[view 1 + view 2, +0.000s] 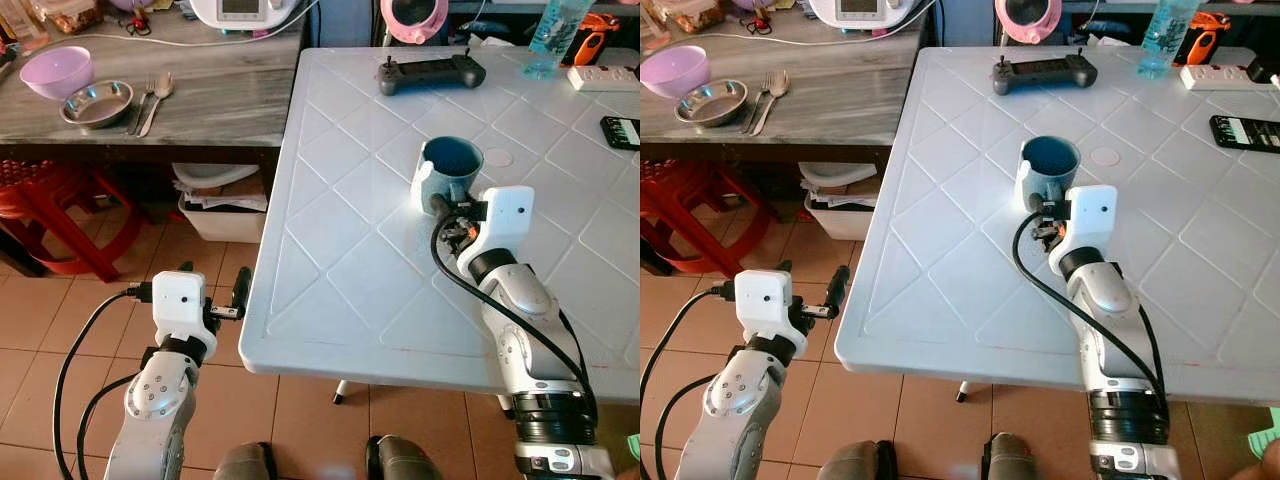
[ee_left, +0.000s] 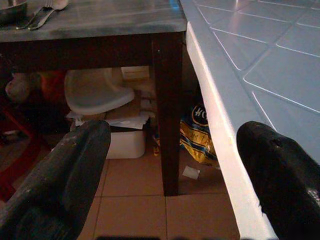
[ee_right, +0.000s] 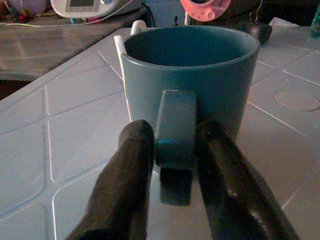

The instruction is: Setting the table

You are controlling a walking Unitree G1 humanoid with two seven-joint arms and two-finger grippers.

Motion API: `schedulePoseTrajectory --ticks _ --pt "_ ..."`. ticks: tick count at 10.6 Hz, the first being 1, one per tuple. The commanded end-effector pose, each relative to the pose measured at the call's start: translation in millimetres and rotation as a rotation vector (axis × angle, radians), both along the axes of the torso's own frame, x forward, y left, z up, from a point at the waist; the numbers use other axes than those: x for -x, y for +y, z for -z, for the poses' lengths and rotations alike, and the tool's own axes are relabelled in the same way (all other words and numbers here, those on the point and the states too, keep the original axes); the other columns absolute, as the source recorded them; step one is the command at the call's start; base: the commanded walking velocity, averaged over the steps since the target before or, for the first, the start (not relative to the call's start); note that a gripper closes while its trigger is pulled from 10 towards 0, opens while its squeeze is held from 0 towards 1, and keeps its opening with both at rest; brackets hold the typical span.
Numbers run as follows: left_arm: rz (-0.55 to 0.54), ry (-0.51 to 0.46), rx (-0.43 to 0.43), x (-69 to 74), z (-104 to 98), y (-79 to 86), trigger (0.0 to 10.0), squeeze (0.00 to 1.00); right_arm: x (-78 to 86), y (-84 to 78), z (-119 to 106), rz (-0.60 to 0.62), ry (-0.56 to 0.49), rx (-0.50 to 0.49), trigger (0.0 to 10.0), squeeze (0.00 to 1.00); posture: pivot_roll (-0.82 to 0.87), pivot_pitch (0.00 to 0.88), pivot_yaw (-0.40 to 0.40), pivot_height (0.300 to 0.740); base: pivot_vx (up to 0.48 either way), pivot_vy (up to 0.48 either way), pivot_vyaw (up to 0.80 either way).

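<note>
A blue mug is held upright in the air above the middle of the white plastic table. My right gripper reaches in from the near side and is shut on the mug's handle, one black finger on each side of it. My left gripper hangs open and holds nothing, at about table height just off the table's left edge. On the wooden side table to the left lie a purple bowl, a steel bowl, and a fork and spoon.
A black controller, a clear bottle, a power strip and a phone sit along the table's far and right sides. A red stool and a white bin stand beneath the side table.
</note>
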State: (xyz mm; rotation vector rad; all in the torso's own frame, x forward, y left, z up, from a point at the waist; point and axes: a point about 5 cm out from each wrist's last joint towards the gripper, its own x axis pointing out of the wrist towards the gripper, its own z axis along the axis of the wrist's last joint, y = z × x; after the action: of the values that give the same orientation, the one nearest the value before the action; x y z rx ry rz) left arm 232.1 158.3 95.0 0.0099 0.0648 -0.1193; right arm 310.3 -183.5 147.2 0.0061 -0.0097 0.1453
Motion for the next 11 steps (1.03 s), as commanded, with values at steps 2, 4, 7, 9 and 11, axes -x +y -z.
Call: schedulePoseTrajectory --ticks 2,4,7,9,11 --pt "-0.015 0.004 -0.012 -0.9 -0.1 5.1 10.0 0.0 0.9 -0.5 -0.6 0.019 -0.005 -0.003 0.0 0.0 -0.02 0.141 0.075 0.74 0.0 0.0 0.0" --pt "-0.017 0.001 0.003 -2.0 -0.6 4.6 10.0 0.0 1.8 3.6 -1.6 0.018 -0.019 -0.013 0.0 0.0 -0.01 0.13 0.073 0.74 0.0 0.0 0.0" --pt "-0.05 0.005 -0.011 -6.1 2.6 7.6 10.0 0.0 12.3 22.3 -4.5 -0.016 -0.089 -0.05 5.1 0.0 -0.01 0.096 0.062 0.74 0.0 0.32 0.0" --pt "-0.061 0.005 -0.008 -11.7 3.1 7.8 10.0 0.0 17.6 22.0 2.4 -0.003 -0.071 -0.055 10.0 0.0 -0.02 0.074 0.056 0.74 0.0 0.48 0.0" --pt "-0.069 0.004 0.03 -18.1 7.0 5.6 10.0 0.0 17.6 20.7 11.5 0.035 -0.051 0.016 10.0 0.0 -0.02 0.044 0.045 0.74 0.0 0.48 0.0"
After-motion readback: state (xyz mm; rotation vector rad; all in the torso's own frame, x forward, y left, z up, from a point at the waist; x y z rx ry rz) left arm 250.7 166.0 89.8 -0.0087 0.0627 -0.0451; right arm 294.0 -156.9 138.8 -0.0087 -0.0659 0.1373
